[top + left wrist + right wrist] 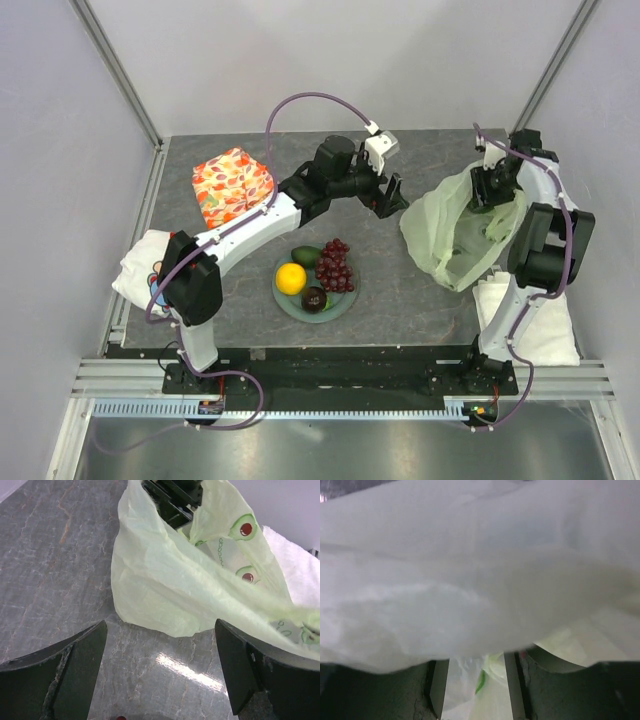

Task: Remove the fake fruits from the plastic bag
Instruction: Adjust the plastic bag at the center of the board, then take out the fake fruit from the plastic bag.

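"What sits far on the left?"
"A square bundle in orange leaf cloth [232, 185]."
"And nearer, on the left edge?"
"A white towel [140, 268] with a little colored picture on it."
"What is in the middle?"
"A round green plate [340, 308] on the gray table [400, 290]."
"On the near right?"
"Another white towel [545, 320], folded."
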You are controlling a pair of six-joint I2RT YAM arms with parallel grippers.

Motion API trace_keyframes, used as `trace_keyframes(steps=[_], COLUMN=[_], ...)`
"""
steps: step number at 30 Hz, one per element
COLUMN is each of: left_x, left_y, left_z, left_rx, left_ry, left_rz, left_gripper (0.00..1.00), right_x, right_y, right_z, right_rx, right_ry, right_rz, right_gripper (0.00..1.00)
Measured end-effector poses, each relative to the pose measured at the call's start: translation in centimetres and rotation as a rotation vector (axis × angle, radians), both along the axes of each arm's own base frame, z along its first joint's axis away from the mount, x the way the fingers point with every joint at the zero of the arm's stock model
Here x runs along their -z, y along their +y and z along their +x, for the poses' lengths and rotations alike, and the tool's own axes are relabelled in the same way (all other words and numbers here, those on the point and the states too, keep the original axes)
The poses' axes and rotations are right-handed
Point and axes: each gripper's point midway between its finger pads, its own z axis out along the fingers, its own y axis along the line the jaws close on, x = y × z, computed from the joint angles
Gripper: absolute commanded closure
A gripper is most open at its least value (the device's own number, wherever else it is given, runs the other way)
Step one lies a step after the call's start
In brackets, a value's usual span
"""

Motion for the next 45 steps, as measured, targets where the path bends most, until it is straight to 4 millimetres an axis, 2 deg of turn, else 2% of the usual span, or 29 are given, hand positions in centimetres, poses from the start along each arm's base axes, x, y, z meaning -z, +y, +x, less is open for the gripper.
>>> trace_keyframes(steps=[4,9,10,11,21,26,28,30,31,34,37,39,42,45], left_x=[0.3,1.6,1.8,1.8,2.0,2.3,2.5,2.9,3.0,3.3,3.5,3.5,3.6,3.5], left_y=[0.2,0.5,0.6,0.6,0.7,0.9,0.9,1.0,1.1,1.3,1.5,1.5,1.6,1.6], left_z=[0.1,-0.1,-0.1,-0.1,0.0,0.0,-0.1,-0.1,-0.1,-0.1,0.0,0.0,0.1,0.1], left_rx=[-0.005,-0.011,-0.011,-0.010,-0.009,-0.009,-0.010,-0.011,-0.012,-0.020,-0.022,-0.022,-0.021,-0.016], left_ry=[0.003,0.023,0.026,0.028,0.018,0.022,0.026,0.033,0.035,0.038,0.038,0.037,0.034,0.031], left_rz=[0.004,0.027,0.030,0.032,0.039,0.045,0.049,0.057,0.061,0.074,0.083,0.085,0.088,0.086], left_gripper=[0.05,0.06,0.06,0.06,0.06,0.07,0.07,0.07,0.07,0.07,0.07,0.07,0.07,0.06], right_x=[0.1,1.9,2.2,2.4,1.3,2.9,4.2,5.5,5.1,4.6,4.5,4.2,2.9,-0.7], right_y=[-1.1,-2.0,-2.0,-2.1,-3.0,-4.2,-5.0,-5.5,-5.8,-5.9,-5.6,-4.9,-3.3,-1.1], right_z=[2.2,2.2,2.2,2.3,5.3,8.0,9.1,10.1,10.6,11.5,11.9,12.0,10.6,7.5], right_rx=[0.035,0.079,0.087,0.095,0.169,0.211,0.228,0.241,0.246,0.241,0.220,0.203,0.169,0.138], right_ry=[-0.013,0.034,0.043,0.048,-0.015,-0.039,-0.037,-0.040,-0.058,-0.098,-0.115,-0.129,-0.138,-0.163], right_rz=[-0.039,-0.082,-0.083,-0.089,-0.162,-0.200,-0.228,-0.238,-0.251,-0.253,-0.235,-0.203,-0.139,-0.068], right_gripper=[0.39,0.24,0.16,0.02,0.02,0.02,0.03,0.08,0.18,0.37,0.45,0.46,0.49,0.52])
